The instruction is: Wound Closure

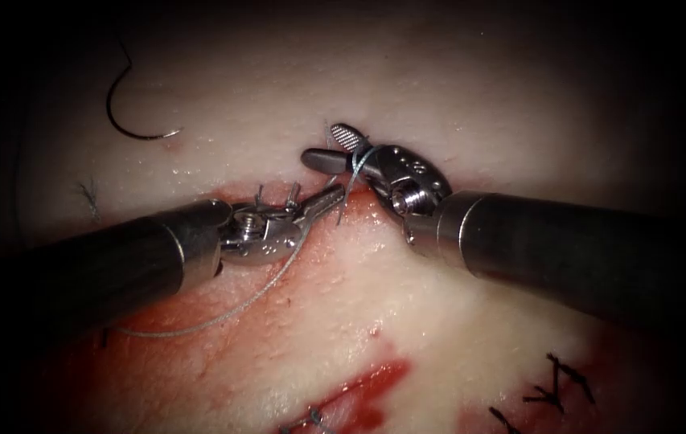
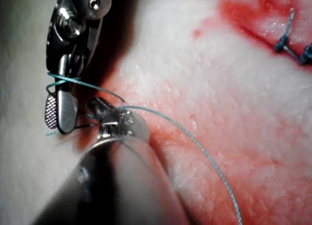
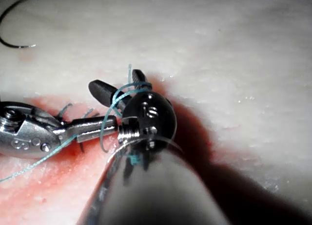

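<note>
The left tool (image 1: 336, 193) reaches in from the left over the cut (image 1: 278, 201), its jaws shut on the thread (image 1: 230, 313) close to the right tool's wrist. From there the pale thread trails down and left across the reddened tissue. The right tool (image 1: 320, 143) stands with its jaws open just above the cut, and the thread is looped around them; nothing sits between them. The curved needle (image 1: 145, 138) lies loose on the tissue at the far upper left, held by neither tool. In the left wrist view the thread (image 2: 204, 152) wraps the right tool (image 2: 57, 125) beside the left tool (image 2: 95, 103).
Short cut thread ends (image 1: 260, 193) stand up at the cut beside the left tool. A second red cut (image 1: 367, 386) with a stitch lies at the bottom centre. Dark stitches (image 1: 556, 386) sit at the lower right. Red fluid covers the tissue at the lower left.
</note>
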`<state>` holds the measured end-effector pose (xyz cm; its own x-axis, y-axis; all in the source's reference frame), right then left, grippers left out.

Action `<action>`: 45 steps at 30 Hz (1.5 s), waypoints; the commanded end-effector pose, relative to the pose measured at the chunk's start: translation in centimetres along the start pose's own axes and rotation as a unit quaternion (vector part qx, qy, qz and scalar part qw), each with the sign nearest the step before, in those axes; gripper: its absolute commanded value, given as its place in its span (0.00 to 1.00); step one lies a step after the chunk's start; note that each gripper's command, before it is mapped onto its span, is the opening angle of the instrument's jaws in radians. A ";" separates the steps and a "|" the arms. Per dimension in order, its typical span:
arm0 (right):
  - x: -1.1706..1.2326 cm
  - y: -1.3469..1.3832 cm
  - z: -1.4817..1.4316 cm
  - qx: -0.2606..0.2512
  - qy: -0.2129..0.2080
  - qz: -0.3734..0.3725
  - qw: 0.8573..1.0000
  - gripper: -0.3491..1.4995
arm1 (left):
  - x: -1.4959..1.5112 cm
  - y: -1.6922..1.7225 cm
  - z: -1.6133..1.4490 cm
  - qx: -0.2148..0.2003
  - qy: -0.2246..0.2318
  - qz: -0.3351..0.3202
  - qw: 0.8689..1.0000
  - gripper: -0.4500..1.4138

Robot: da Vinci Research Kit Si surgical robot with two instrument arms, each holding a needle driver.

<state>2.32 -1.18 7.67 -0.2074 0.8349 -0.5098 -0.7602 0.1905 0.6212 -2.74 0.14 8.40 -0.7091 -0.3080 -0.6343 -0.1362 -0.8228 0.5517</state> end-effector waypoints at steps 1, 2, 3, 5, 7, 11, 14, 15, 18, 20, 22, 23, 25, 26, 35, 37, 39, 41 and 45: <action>-0.01 0.00 0.15 -0.003 -0.005 0.003 1.000 0.67 | -0.02 -0.03 0.10 0.000 0.001 0.001 1.000 0.00; -0.03 0.01 0.16 -0.005 -0.007 0.005 1.000 0.67 | -0.02 -0.03 0.10 0.000 0.001 0.001 1.000 0.00; -0.04 0.02 0.18 -0.007 -0.010 0.007 1.000 0.67 | -0.03 -0.04 0.11 0.000 0.001 0.001 1.000 0.00; -0.06 0.04 0.23 -0.011 -0.017 0.007 1.000 0.68 | -0.03 -0.04 0.11 -0.001 0.002 0.000 1.000 0.00; -0.06 0.06 0.27 -0.015 -0.022 0.006 1.000 0.68 | -0.03 -0.05 0.12 -0.001 0.002 0.000 1.000 0.00; -0.06 0.12 0.36 -0.019 -0.020 0.010 1.000 0.65 | -0.03 -0.05 0.12 -0.001 0.004 0.000 1.000 0.00; -0.05 0.10 0.35 -0.020 -0.022 0.014 0.999 0.34 | -0.02 -0.04 0.12 -0.004 0.005 0.000 1.000 0.00; -0.06 0.08 0.35 -0.022 -0.023 0.020 0.999 0.00 | -0.02 -0.04 0.12 -0.004 0.004 0.001 1.000 0.00; -0.10 0.02 0.39 -0.025 -0.032 0.025 0.999 0.00 | -0.02 -0.04 0.12 -0.004 0.005 0.001 1.000 0.00; -0.11 0.01 0.39 -0.021 -0.036 0.025 0.999 0.00 | -0.02 -0.04 0.12 -0.004 0.005 0.001 1.000 0.00; -0.12 -0.01 0.36 0.010 -0.046 0.026 0.999 0.00 | -0.03 -0.04 0.10 -0.006 0.005 0.001 1.000 0.00; -0.12 -0.01 0.36 0.010 -0.046 0.026 0.999 0.00 | -0.03 -0.04 0.10 -0.006 0.005 0.001 1.000 0.00; -0.12 -0.02 0.32 0.021 -0.043 0.026 0.999 0.00 | -0.03 -0.04 0.08 -0.008 0.006 0.001 1.000 0.00; -0.12 -0.03 0.30 0.026 -0.041 0.020 0.999 0.00 | -0.04 -0.04 0.07 -0.008 0.006 0.001 1.000 0.00; 0.02 0.01 -0.02 0.085 0.014 -0.069 0.994 0.00 | -0.16 -0.35 -0.16 -0.024 0.017 -0.009 1.000 0.00; 0.01 0.00 -0.03 0.108 0.020 -0.084 0.990 0.00 | -0.19 -0.50 -0.24 -0.026 0.013 -0.015 0.999 0.00; -0.01 -0.03 -0.03 0.116 0.019 -0.091 0.989 0.00 | -0.22 -0.62 -0.30 -0.021 0.017 -0.022 0.999 0.00; -0.03 -0.06 -0.03 0.121 0.021 -0.103 0.987 0.00 | -0.23 -0.73 -0.35 -0.022 0.016 -0.027 0.999 0.00; -0.12 -0.19 -0.08 0.123 0.023 -0.121 0.985 0.00 | -0.31 -1.04 -0.30 -0.017 0.005 -0.041 0.999 0.00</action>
<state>2.35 -1.39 7.53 -0.0656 0.7254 -0.6852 -0.6205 0.5081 0.5973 -2.11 0.93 7.81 -0.6947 -0.2335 -0.6804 -0.1732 -0.8637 0.4732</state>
